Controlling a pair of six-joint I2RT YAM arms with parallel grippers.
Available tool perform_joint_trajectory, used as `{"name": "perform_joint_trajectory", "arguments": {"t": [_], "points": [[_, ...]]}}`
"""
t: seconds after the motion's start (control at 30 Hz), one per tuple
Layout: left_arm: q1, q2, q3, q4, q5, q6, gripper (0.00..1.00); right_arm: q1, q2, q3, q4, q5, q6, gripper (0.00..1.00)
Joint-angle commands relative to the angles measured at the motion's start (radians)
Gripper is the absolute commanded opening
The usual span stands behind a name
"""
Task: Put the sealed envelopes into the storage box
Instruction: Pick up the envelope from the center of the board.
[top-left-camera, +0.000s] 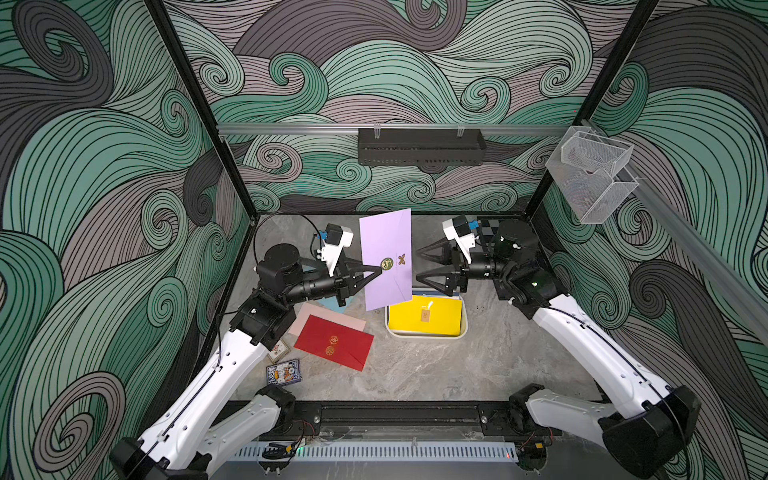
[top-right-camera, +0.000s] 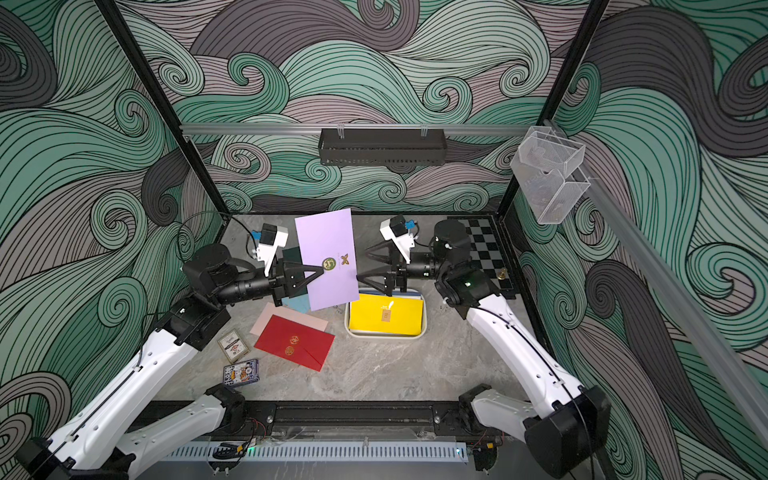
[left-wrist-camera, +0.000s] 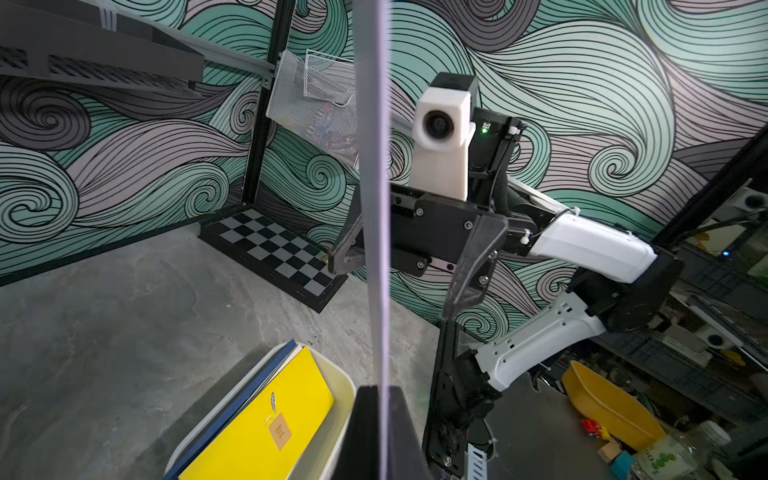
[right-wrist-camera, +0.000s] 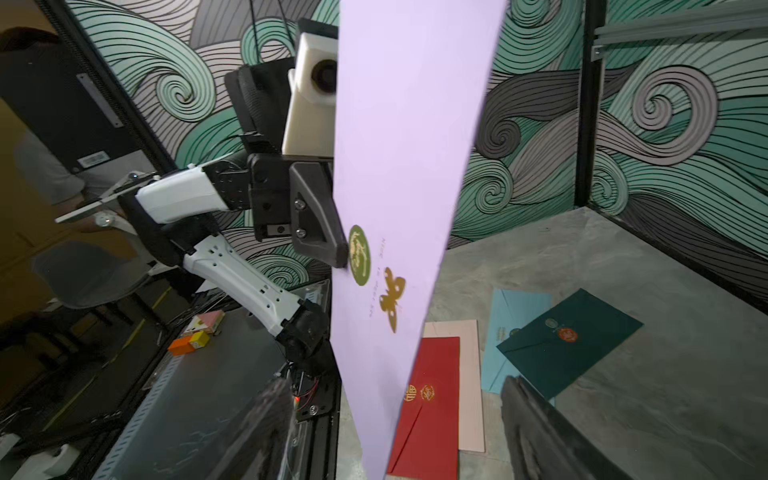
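My left gripper (top-left-camera: 379, 270) (left-wrist-camera: 380, 395) is shut on a lilac envelope (top-left-camera: 386, 241) (right-wrist-camera: 407, 124), holding it upright in the air by its green seal, just left of the storage box (top-left-camera: 428, 336). My right gripper (top-left-camera: 417, 265) (right-wrist-camera: 399, 436) is open at the envelope's right edge, its fingers (right-wrist-camera: 540, 432) either side of the paper without touching it. A yellow envelope (top-left-camera: 424, 316) (left-wrist-camera: 266, 424) lies on top inside the white box. On the table to the left lie a red envelope (top-left-camera: 334, 340), a pink one (top-left-camera: 316, 316), a light blue one (right-wrist-camera: 511, 324) and a dark green one (right-wrist-camera: 569, 340).
Two playing-card packs (top-left-camera: 284, 372) (top-right-camera: 232, 345) lie near the left arm. A chessboard (top-right-camera: 486, 249) sits in the back right corner. A black shelf (top-left-camera: 419, 147) hangs on the back wall, and clear mesh baskets (top-left-camera: 590, 174) hang on the right rail.
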Motion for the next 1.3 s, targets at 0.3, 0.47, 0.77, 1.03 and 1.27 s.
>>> {"name": "perform_joint_trajectory", "arguments": {"t": [0.3,0.47,0.77,1.03,1.27], "points": [[0.0,0.01,-0.016,0.098,0.058,-0.058,0.0,0.058,0.069,0.067,0.119,-0.065,0.142,0.54],[-0.001,0.014,-0.026,0.115,0.062,-0.069,0.0,0.059,0.094,0.095,0.12,-0.077,0.187,0.36],[0.001,-0.007,-0.042,0.07,0.01,-0.053,0.37,0.053,0.119,0.153,-0.031,-0.095,0.048,0.0],[0.006,-0.055,-0.047,-0.39,-0.748,0.113,0.76,-0.009,0.158,0.308,-0.629,0.301,-0.515,0.0],[0.073,-0.133,-0.167,-0.449,-0.79,0.16,0.75,0.016,0.345,0.477,-1.051,0.729,-0.9,0.0]]}}
